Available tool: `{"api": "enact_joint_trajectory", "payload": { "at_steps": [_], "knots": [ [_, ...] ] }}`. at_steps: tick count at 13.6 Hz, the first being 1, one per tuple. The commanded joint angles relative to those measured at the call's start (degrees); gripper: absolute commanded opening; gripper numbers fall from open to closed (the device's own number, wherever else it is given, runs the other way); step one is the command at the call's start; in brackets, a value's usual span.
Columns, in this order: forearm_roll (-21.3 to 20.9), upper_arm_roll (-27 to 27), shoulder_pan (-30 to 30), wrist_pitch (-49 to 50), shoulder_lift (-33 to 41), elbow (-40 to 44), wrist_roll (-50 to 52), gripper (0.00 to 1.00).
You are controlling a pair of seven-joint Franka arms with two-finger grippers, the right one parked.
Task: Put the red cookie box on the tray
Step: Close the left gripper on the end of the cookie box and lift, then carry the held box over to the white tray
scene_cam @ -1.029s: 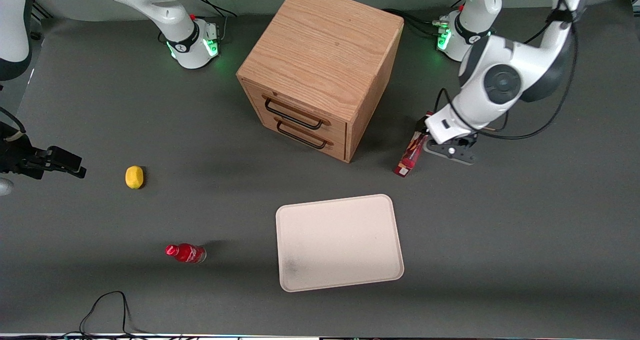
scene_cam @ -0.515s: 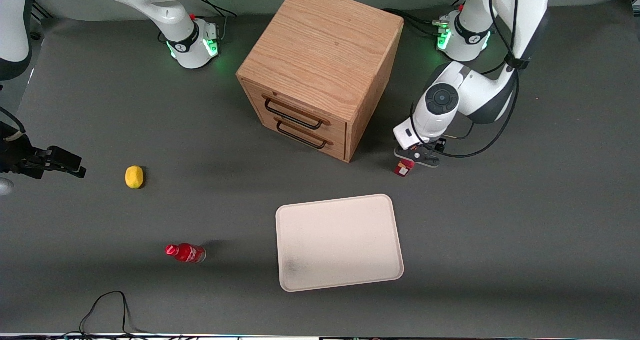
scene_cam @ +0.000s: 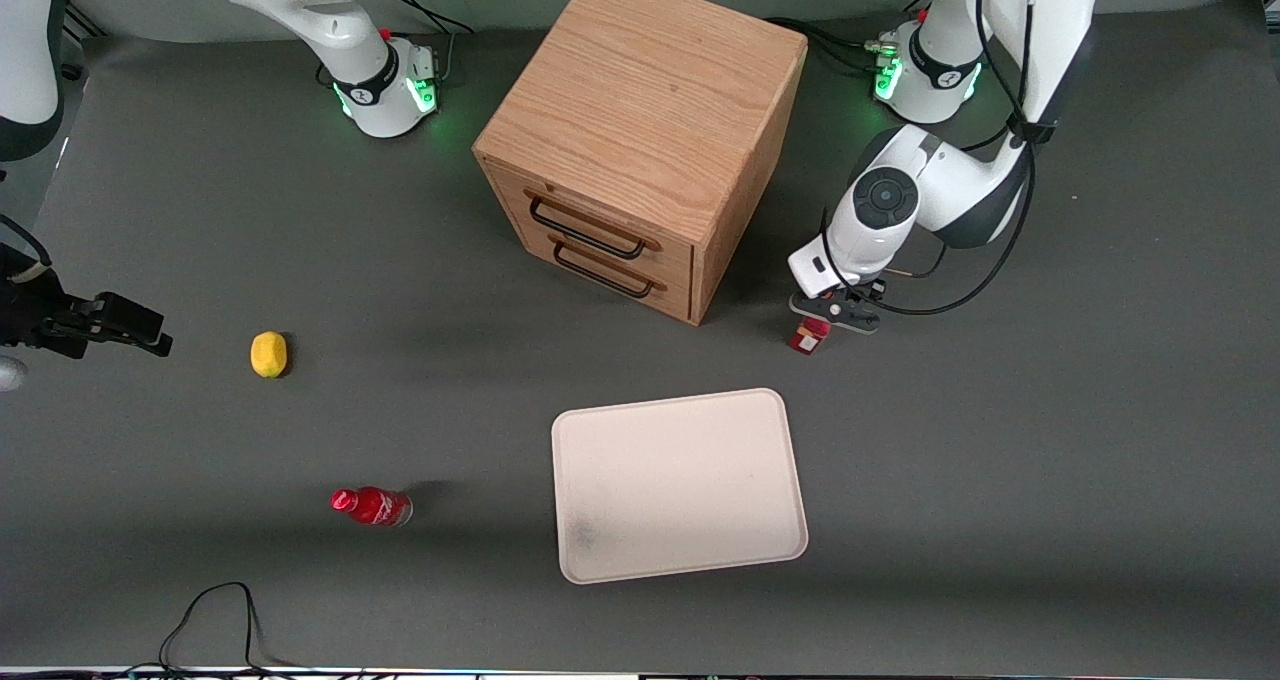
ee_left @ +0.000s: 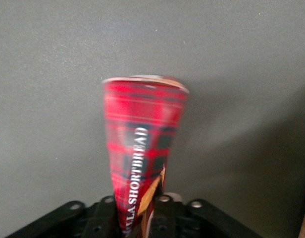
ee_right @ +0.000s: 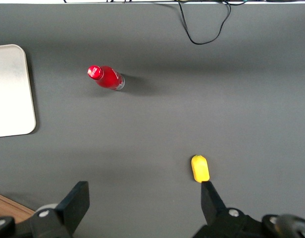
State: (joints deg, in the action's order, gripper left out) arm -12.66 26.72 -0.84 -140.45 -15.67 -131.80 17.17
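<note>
The red cookie box [scene_cam: 808,337] lies on the grey table beside the wooden cabinet, with only its nearer end showing under the left arm's wrist. In the left wrist view its red tartan side [ee_left: 142,129] runs out from between the two black fingers. My gripper [scene_cam: 835,310] [ee_left: 137,203] is shut on the box, with a finger pressed against each long side. The tray [scene_cam: 680,485], pale cream-pink with a faint smudge near one corner, lies flat and bare nearer the front camera than the box.
A wooden two-drawer cabinet [scene_cam: 640,140] stands close to the box, toward the parked arm's end. A small red bottle [scene_cam: 370,506] and a yellow fruit [scene_cam: 268,353] sit farther toward that end. A black cable [scene_cam: 215,610] loops at the front edge.
Over the last second the left arm swung from beside the box to above it, covering most of it. It has barely moved in the last half second.
</note>
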Motion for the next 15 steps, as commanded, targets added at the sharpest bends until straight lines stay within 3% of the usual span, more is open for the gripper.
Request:
{"api": "enact_joint_trajectory", "payload": {
  "at_steps": [1, 2, 5, 7, 9, 12, 15],
  "knots": [
    [-0.2, -0.1, 0.8, 3.9, 2.5, 2.1, 0.7, 0.00],
    [0.1, 0.0, 1.0, 9.4, 2.6, 5.7, 0.7, 0.00],
    [6.2, -0.1, 0.9, 23.7, 0.9, 21.5, -1.4, 0.00],
    [10.7, -0.6, 0.9, 29.7, -3.5, 34.0, -3.1, 0.00],
    [11.4, -0.6, 0.5, 35.7, -10.9, 48.1, -2.8, 0.00],
    [10.9, -2.7, -3.6, 37.0, -24.6, 67.7, -0.5, 0.00],
    [10.9, -8.9, -9.2, 32.1, -33.3, 76.7, 0.0, 0.00]
  ]
}}
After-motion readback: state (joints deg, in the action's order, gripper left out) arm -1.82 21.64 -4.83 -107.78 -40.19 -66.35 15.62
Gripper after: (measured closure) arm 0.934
